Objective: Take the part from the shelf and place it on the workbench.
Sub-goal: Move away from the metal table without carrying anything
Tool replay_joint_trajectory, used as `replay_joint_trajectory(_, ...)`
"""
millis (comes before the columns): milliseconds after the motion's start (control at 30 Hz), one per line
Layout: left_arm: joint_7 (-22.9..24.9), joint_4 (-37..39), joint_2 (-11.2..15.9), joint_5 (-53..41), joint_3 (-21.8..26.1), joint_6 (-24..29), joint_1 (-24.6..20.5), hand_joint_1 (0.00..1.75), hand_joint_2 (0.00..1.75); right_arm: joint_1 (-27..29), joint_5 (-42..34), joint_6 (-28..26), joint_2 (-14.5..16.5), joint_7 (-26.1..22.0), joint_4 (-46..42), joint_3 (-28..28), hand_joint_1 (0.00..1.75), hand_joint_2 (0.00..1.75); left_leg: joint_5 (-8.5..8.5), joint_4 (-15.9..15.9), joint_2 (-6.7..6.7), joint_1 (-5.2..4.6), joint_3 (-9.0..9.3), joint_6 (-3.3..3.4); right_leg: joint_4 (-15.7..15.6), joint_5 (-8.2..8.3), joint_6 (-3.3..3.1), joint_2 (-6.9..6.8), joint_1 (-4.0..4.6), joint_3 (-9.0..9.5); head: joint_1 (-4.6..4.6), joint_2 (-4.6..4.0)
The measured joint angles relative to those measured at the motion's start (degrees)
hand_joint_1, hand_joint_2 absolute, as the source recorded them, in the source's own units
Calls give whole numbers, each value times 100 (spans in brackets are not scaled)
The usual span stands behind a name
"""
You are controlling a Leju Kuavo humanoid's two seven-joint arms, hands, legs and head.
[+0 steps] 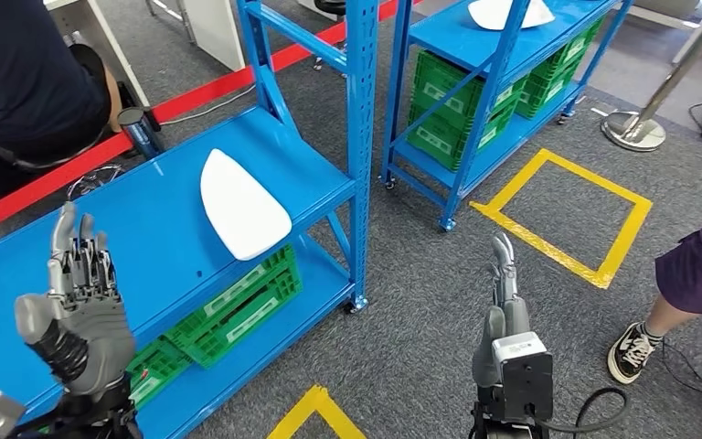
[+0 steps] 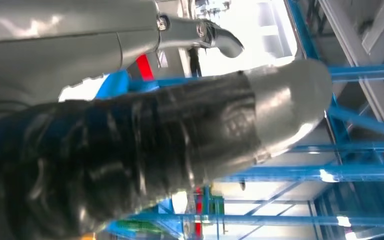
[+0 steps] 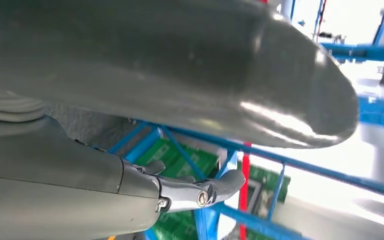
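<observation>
part: white, flat, teardrop-shaped point(image 1: 241, 204), lying on the top deck of the near shelf point(image 1: 160, 233), close to the front-right edge, near the upright post point(image 1: 360, 137). Nothing touching it.
left hand: point(image 1: 78, 306) raised over the shelf deck, fingers apart and upright, holding nothing. Well short of the part.
right hand: point(image 1: 503, 315) low over the carpet, fingers straight and close together, nothing in it. Well apart from the shelf.
step: reach not yet made, by my read.
risk 1: part is thin and lies flat on a smooth deck, so fingers may fail to get under it and just push it. It sits near the edge; a shove could send it off onto the crates point(image 1: 238, 306) or the floor.
risk 2: post stands just beside the part, so a right-side approach could clip it.
risk 3: person's leg and shoe point(image 1: 635, 352) at the right, another person point(image 1: 27, 82) behind the shelf. Wide arm swing or a turn could hit them.
risk 4: second white part point(image 1: 510, 13) on the far shelf, possible wrong target.
table: cannot place it from these views.
</observation>
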Motion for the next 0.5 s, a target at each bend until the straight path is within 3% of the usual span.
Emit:
replay_joint_trajectory(33, 1, 3, 0, 1, 0, -1, 3, 0, 0, 10, 0, 0, -1, 7, 1, 0, 0, 0, -68, 233, 31, 3, -95, -7, 2, 1, -1, -83, 4, -8, -38, 0)
replay_joint_trajectory(67, 2, 5, 1, 2, 1, -1, 5, 0, 0, 16, 0, 0, -1, 11, 2, 1, 0, 0, -38, 274, 50, 1, -90, -6, 4, 0, 1, -167, 5, -13, -69, 0)
replay_joint_trajectory(100, 2, 7, 1, 3, 1, -1, 6, 0, 0, 17, 0, 0, -1, 14, 3, 1, 0, 0, 72, 110, 81, -4, 29, 2, 7, -3, 7, -251, 6, -15, -100, 0)
replay_joint_trajectory(133, 2, 8, 1, 4, 2, -1, 6, 0, 0, 17, 0, 0, -1, 17, 4, 2, 0, 0, 224, -224, 151, -14, 248, 20, 11, -8, 17, -330, 8, -12, -130, 0)
replay_joint_trajectory(167, 2, 6, 1, 5, 3, -1, 4, 0, 0, 15, 0, 0, -1, 21, 3, 3, 0, 0, 335, -621, 304, -36, 500, 44, 22, -18, 36, -398, 20, -7, -160, 0)
replay_joint_trajectory(233, 0, 1, 1, 3, 9, -2, -12, 0, 0, 10, 1, 0, -1, 29, 2, 4, 0, 0, 424, -1151, 519, -84, 846, 119, 53, -44, 100, -507, 50, -6, -193, 0)
replay_joint_trajectory(267, 0, -2, 0, 3, 14, -2, -14, 0, 0, 7, 1, 0, -1, 33, 2, 5, 0, 0, 414, -1238, 546, -104, 878, 155, 62, -52, 136, -568, 66, -4, -192, 0)
replay_joint_trajectory(333, -1, -3, -2, 2, 21, -1, 1, 0, 0, -3, 1, 0, -2, 40, 1, 13, 0, 0, 452, -1263, 388, -96, 878, 229, 81, -76, 208, -661, 63, -12, -162, 0)
replay_joint_trajectory(400, -1, -3, -4, 2, 23, 0, 3, 0, 0, -12, 3, 0, -8, 40, -1, 20, 0, 0, 498, -1287, 242, -66, 891, 292, 337, -266, 282, -456, 37, -120, -119, 0)
replay_joint_trajectory(467, -1, -2, -7, 2, 21, -1, -5, 0, 0, -1, 5, 0, -18, 39, -1, 25, 0, 0, 530, -1288, 90, -56, 866, 334, 1010, -623, 329, -130, 15, -412, -39, 0)
replay_joint_trajectory(500, -1, -2, -8, 2, 20, -2, -3, 0, 0, 8, 5, 0, -24, 40, 1, 28, 0, 0, 541, -1280, 7, -61, 844, 347, 1381, -771, 336, -60, 12, -579, -3, 0)
